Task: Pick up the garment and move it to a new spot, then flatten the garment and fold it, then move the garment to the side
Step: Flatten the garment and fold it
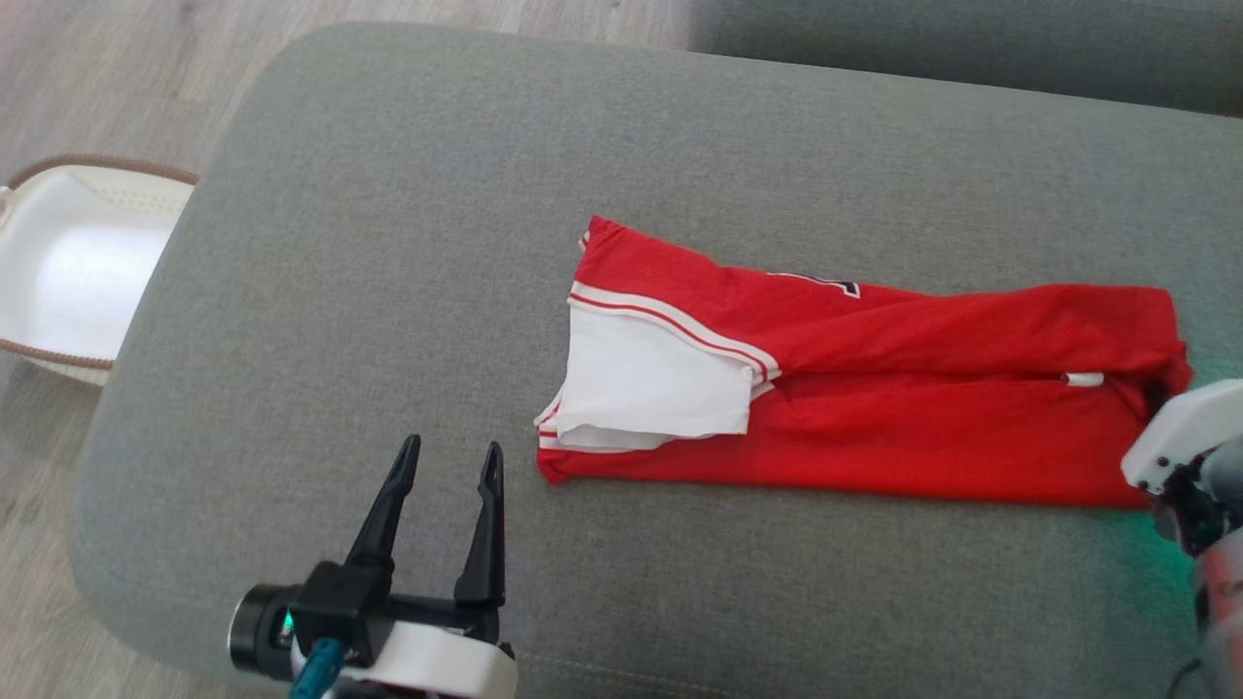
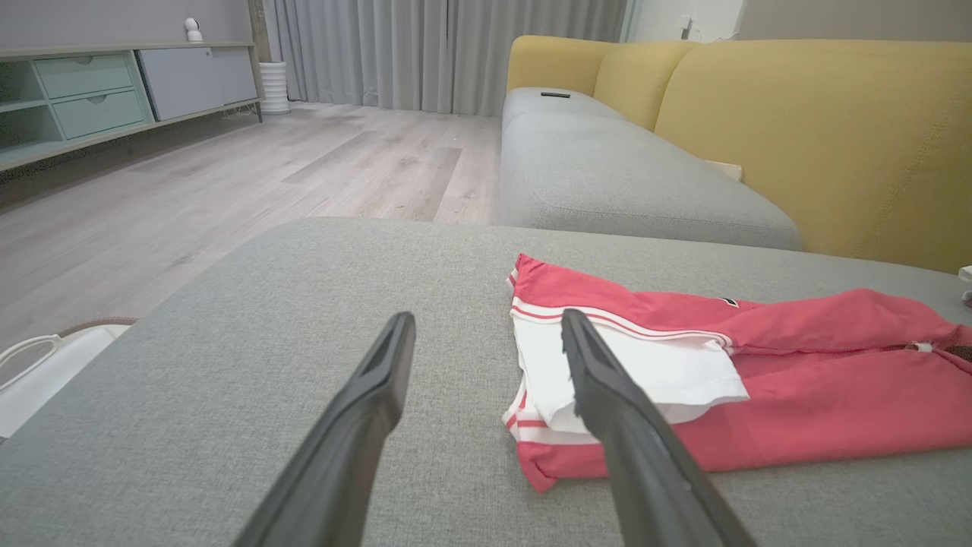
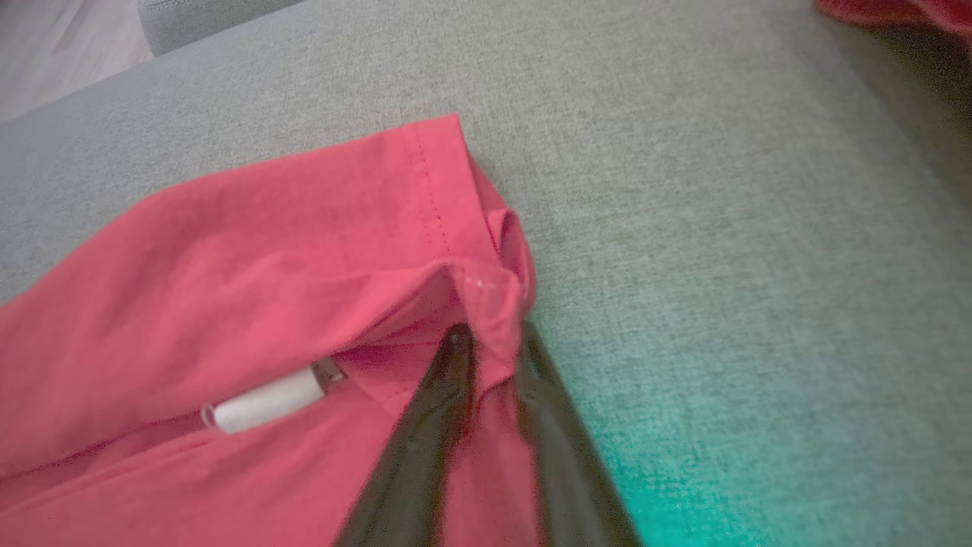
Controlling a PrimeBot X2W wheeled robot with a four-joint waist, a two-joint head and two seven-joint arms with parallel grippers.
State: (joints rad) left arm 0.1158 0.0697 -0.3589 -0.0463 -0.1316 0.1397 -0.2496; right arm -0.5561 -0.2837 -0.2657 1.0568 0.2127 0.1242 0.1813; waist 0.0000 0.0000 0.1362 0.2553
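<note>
One red garment [image 1: 874,388] lies folded across the grey cushion's [image 1: 388,243] right half. The right fingers [image 3: 433,410] are clamped on its hem near the right edge. The left fingers [image 1: 388,505] stand apart near the front edge, just beside its white sleeve. A white basket [image 1: 58,262] sits on the floor off the left edge.

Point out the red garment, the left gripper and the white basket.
red garment [image 1: 923,437], head view, on its red lower panel.
left gripper [image 1: 453,447], head view, midway between its open fingertips.
white basket [image 1: 117,204], head view, on its inner wall.
</note>
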